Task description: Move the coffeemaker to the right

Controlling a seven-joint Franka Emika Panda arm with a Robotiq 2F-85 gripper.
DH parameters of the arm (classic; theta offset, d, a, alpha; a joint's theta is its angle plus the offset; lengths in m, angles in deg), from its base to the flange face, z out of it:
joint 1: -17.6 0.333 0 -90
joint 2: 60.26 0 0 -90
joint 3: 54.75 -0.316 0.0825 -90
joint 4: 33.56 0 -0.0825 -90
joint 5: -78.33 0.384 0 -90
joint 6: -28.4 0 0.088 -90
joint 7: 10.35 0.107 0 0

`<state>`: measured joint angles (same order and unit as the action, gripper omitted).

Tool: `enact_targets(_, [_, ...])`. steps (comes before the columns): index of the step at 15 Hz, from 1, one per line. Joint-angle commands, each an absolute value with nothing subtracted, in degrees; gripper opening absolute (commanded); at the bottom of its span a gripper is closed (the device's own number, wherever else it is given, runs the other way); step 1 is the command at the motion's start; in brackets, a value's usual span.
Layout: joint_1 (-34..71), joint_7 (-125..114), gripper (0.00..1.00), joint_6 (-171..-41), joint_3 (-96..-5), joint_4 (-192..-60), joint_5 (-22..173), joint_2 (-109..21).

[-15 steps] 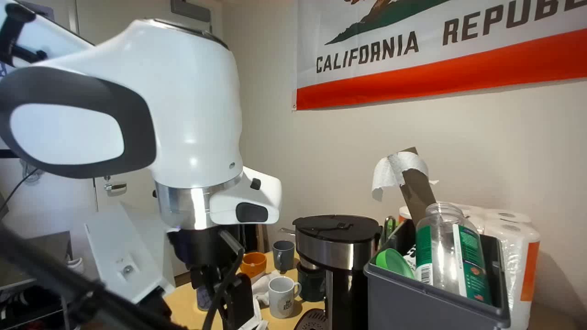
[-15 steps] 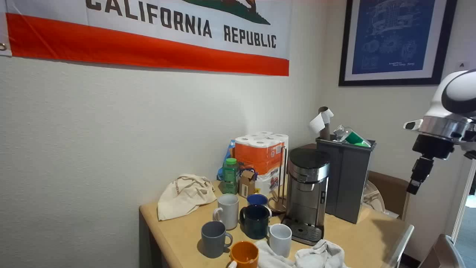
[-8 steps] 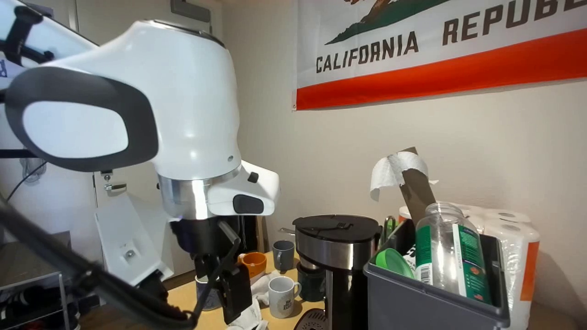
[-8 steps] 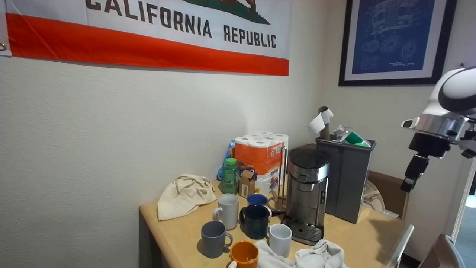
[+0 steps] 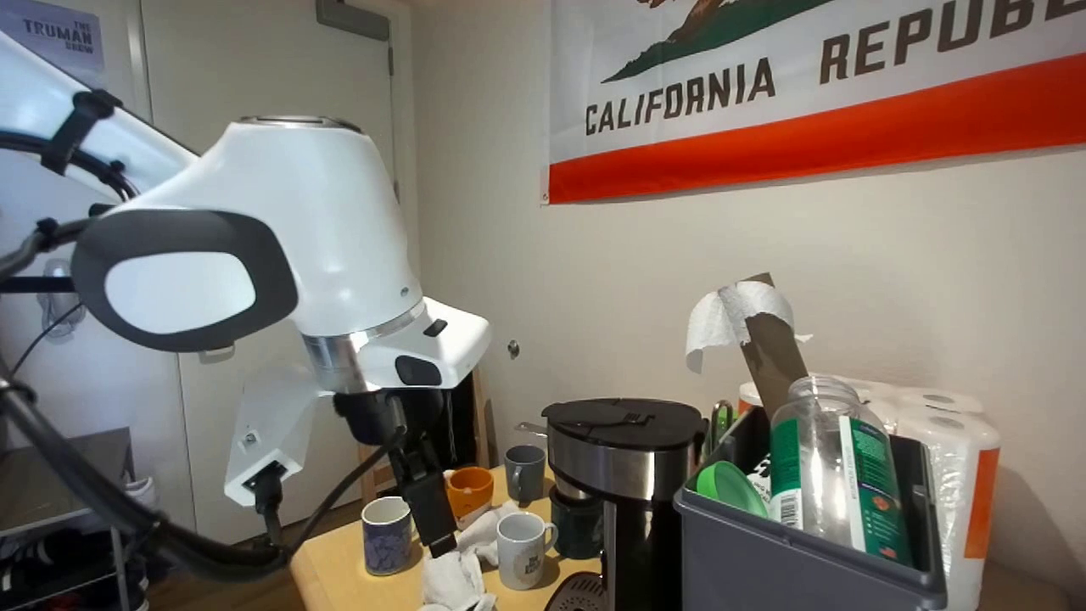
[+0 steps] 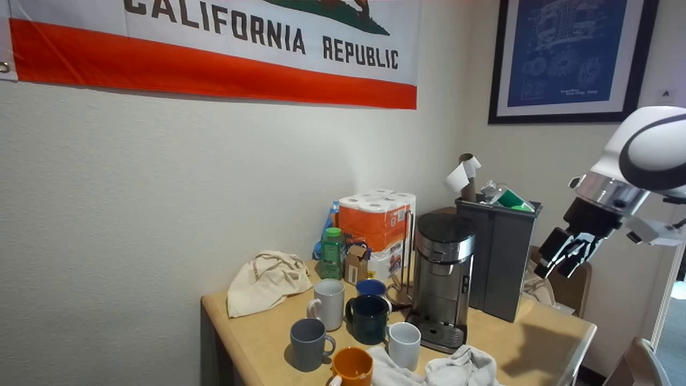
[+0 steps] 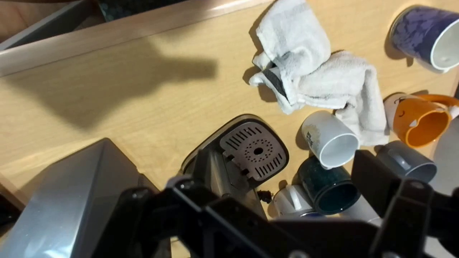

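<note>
"Room to pass the coffeemaker [image 6: 444, 284]?"
"Over bare table [image 7: 186, 114], on its side away from the mugs [image 6: 367, 324]."
"What blocks?"
"Those mugs crowd its other flank; the grey bin [image 6: 496, 257] stands close beside it, a towel [image 6: 463, 369] near its drip tray [image 6: 442, 333]."

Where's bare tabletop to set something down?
Biggest bare tabletop: between grey bin, coffeemaker, white towel and table edge. Smaller patch: between cream cloth bag and grey mug. Crowded: beside the coffeemaker, where dark green mug and small white mug cluster.
</note>
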<state>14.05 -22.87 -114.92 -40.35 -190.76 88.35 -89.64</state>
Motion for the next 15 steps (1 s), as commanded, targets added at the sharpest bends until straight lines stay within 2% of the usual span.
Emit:
enact_targets(1, [14.7,-16.0,1.0,-123.6,-44.2,-194.4,91.1,-89.0])
enact_targets(4, [15.8,-11.3,1.0,-130.1,-46.7,-193.3,91.4,-85.3])
enact_targets(10, [10.6,2.3,1.0,-146.6,-56.2,-193.3,86.2,-75.5])
enact_targets(15, [-9.0,16.7,1.0,-152.4,-72.4,-193.3,74.1,-71.0])
